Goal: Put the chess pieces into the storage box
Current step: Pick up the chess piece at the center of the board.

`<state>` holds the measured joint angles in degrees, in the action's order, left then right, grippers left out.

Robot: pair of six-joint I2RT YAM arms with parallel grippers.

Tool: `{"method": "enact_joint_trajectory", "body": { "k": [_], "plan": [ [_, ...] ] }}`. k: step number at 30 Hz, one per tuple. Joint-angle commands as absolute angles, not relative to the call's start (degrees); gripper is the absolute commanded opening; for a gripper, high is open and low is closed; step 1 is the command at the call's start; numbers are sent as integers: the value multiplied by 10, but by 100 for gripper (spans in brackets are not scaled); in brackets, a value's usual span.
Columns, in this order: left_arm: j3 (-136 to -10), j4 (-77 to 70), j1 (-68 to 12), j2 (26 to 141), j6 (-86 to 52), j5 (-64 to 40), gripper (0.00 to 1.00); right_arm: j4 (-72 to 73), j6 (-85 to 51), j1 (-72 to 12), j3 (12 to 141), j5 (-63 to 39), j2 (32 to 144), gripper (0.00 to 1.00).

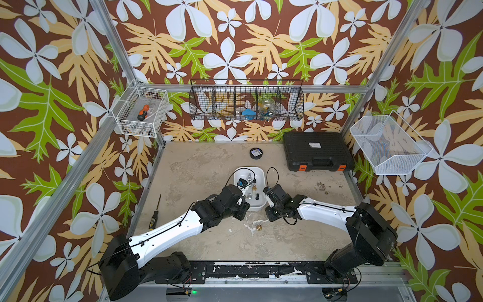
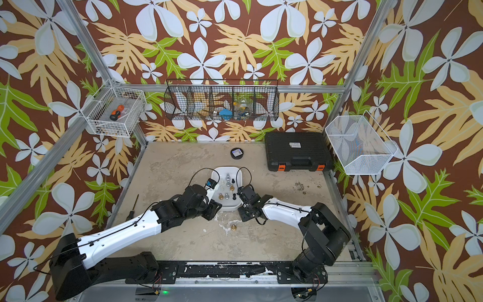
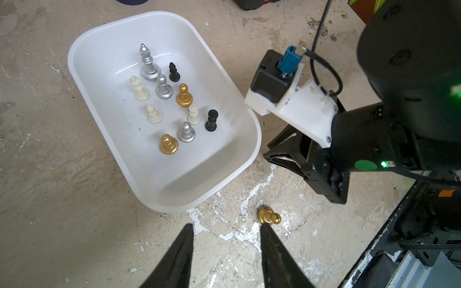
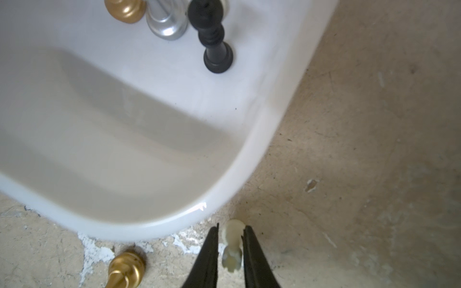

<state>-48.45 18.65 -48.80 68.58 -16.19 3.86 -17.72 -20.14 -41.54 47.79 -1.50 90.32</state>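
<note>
With a cream-white chess piece between its black fingers, the right gripper was narrowing onto it. The fingers stood on either side of it, not yet closed on it, and the piece lay lengthwise in the gap above the bare table. What kind of piece it was could not be determined.

Just beside this gripper, a gold pawn lay tipped over on the table, outside the box. Directly ahead of the fingertips ran the rounded corner of the white storage box, near but not touching. Farther in, past the near wall, a black piece stood upright on the box floor beside a silver and a gold one.

The left gripper was partly open and empty. The gold pawn lay just past one fingertip, and the box was beyond it with ten chess pieces standing inside.

Assessment:
- **Handling:** the pieces appeared small, light and rigid, with smooth turned surfaces, and the metallic ones were likely the most slippery.
- **Risk:** a round body could twist or squirt out of flat fingers.
- **Where to grip:** the narrow stem above the flared base looked the soundest hold, and the tipped pawn would probably roll if nudged.
</note>
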Motion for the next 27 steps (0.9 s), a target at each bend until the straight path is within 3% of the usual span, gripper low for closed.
{"method": "enact_joint_trajectory", "body": {
  "k": [1, 12, 20, 27],
  "plan": [
    [-483, 183, -486, 683, -154, 40, 46, -177, -199, -416, 481, -12, 901, 18],
    [-477, 182, -464, 660, -171, 61, 46, -204, -203, -417, 499, -5, 872, 11],
    [-484, 187, -319, 632, -196, 4, 46, -272, -196, -416, 598, 26, 816, 10],
    [-470, 174, -183, 637, -183, -112, 46, -286, -154, -416, 770, -4, 965, 10]
  ]
}}
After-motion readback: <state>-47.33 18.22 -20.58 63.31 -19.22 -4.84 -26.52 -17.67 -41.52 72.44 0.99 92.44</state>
